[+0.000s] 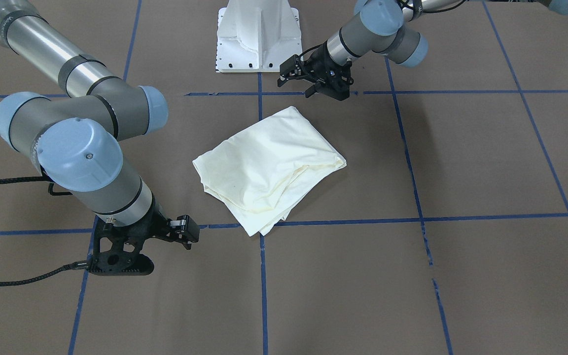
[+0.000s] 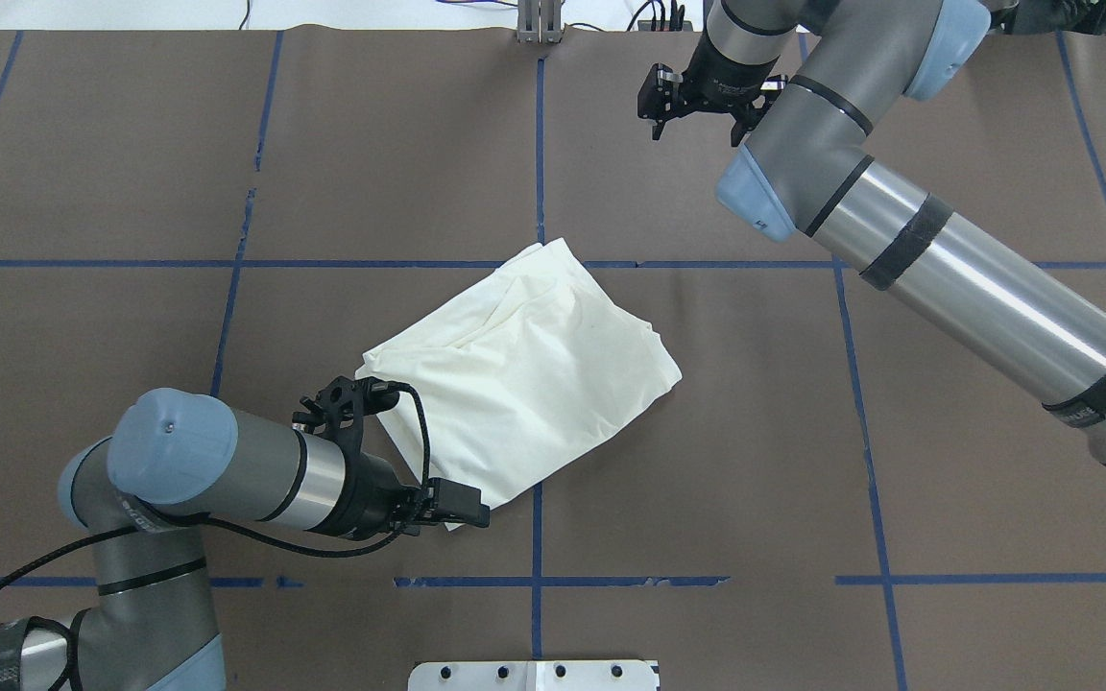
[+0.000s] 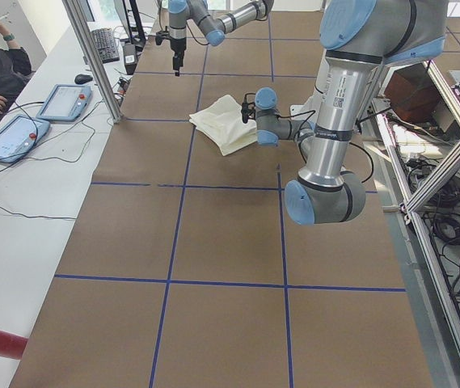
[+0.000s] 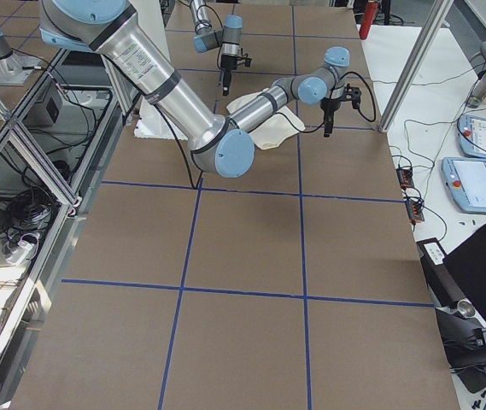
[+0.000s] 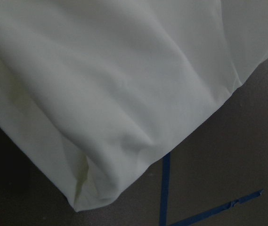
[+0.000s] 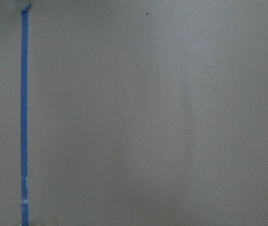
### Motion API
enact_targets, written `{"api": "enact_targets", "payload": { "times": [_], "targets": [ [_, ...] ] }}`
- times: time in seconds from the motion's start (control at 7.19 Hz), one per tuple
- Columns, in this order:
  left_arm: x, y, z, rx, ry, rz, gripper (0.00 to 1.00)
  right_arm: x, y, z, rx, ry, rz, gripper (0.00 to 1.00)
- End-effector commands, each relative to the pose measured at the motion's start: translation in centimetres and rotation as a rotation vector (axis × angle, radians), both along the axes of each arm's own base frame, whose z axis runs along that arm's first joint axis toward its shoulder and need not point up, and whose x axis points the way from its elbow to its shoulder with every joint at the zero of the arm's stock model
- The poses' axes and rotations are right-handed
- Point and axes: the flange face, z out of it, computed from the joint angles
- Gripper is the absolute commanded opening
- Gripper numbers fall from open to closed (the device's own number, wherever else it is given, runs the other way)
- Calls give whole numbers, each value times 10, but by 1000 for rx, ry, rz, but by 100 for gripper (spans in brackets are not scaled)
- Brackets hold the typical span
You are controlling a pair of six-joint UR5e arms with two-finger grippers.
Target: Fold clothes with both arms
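Cream cloth folded into a rough, plain rectangle, the T-shirt (image 1: 269,167) lies near the middle of the brown table (image 1: 486,162) in the front-facing view. The left gripper (image 1: 308,84) hangs just past its corner toward the robot's edge, and the right gripper (image 1: 121,264) is well apart toward the operators' edge, both clear of it. Overhead, the left gripper overlaps that same corner, while the wrist views show only shirt, brown paper and blue tape (image 5: 164,188), and both grippers' jaws stand wide open.
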Motion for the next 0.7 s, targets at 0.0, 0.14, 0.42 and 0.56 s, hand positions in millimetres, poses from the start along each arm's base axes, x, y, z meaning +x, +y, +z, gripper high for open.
{"api": "enact_targets", "payload": {
  "times": [0.0,0.14,0.42,0.56],
  "targets": [
    [-58,-51,-1,63,-70,-78,100,23,30,32,6,-5,0,100],
    [-95,-79,7,133,-143,-121,100,46,48,56,9,0,3,100],
    [-173,-143,35,305,-314,-186,100,106,62,103,60,71,-69,100],
    [-212,-174,49,366,-403,-204,100,140,70,130,78,117,-112,100]
  ]
}}
